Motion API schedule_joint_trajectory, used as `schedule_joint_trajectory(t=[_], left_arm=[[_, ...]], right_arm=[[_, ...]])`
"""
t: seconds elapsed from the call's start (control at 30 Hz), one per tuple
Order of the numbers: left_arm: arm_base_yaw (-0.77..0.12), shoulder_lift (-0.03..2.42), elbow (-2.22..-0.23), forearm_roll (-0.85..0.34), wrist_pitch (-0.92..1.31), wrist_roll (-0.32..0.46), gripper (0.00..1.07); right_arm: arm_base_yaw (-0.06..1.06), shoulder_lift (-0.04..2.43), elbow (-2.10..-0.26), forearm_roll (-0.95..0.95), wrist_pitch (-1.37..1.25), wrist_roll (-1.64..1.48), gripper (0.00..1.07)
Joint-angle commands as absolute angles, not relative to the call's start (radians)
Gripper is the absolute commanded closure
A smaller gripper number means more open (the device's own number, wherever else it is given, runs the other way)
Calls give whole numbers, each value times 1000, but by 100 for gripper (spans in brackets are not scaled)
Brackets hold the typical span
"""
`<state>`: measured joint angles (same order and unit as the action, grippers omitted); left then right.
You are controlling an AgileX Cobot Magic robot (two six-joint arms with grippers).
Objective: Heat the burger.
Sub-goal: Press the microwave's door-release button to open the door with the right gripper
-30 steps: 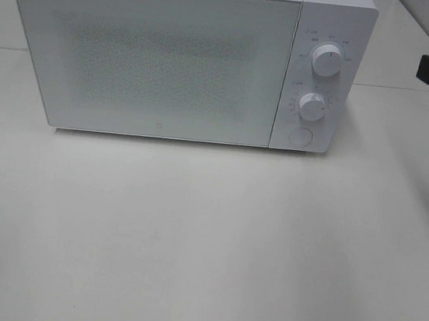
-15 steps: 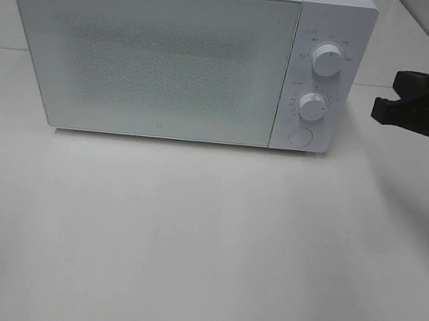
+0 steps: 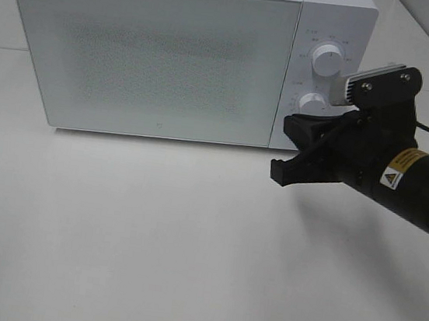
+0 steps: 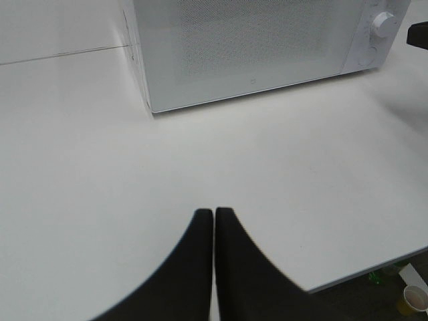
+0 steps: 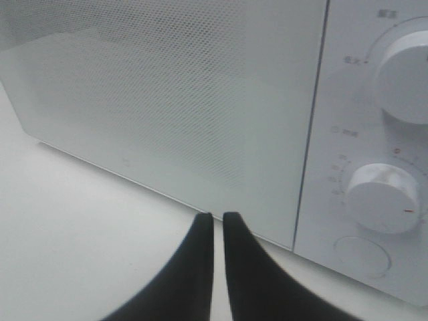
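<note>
The burger is out of view in every frame. A white microwave (image 3: 164,60) stands at the back of the white table with its door closed. My right gripper (image 3: 281,149) is shut and empty. It hovers just in front of the microwave's lower right corner, by the seam between door and control panel. In the right wrist view its fingertips (image 5: 218,215) point at the door's bottom edge, left of the lower knob (image 5: 378,197) and the round button (image 5: 361,255). My left gripper (image 4: 214,212) is shut and empty over bare table, well in front of the microwave (image 4: 254,47).
The control panel has an upper knob (image 3: 326,61) and a lower knob (image 3: 312,106). The white table (image 3: 150,239) stretches out in front of the microwave. In the left wrist view the table's front edge (image 4: 374,266) shows, with a cup (image 4: 411,299) on the floor.
My right arm has swung in from the right edge, leftward and down, to the microwave's lower right front. The microwave has not moved.
</note>
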<state>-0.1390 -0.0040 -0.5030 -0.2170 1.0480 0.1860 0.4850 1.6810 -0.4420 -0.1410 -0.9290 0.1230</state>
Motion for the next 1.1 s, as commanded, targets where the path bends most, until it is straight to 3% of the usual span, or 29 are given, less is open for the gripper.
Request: schedule_joint_trajectory(t=[0.03,0.33,0.4,0.83,0.93,1.1], left_arm=[[-139,-23,-500,-224,1038,188,106],[-139,-23,-500,-224,1038,188,106],[-139,-23,-500,-224,1038,188,106],[-139,-23,-500,-224,1038,188,106],[-139,-23,-500,-224,1038,188,106],[-139,-23,-500,-224,1038,188,106]], right_arm=[[520,1714,-444,-125,-1016,111,101],[521,1767,-444,49,-1034,188,100],[521,1767,-444,134,-1035,356,99],[521,1767,-444,115,-1038,855,98],[521,1767,-444,81,-1038,959,107],[521,1767,-444,70,-1040,1067,107]])
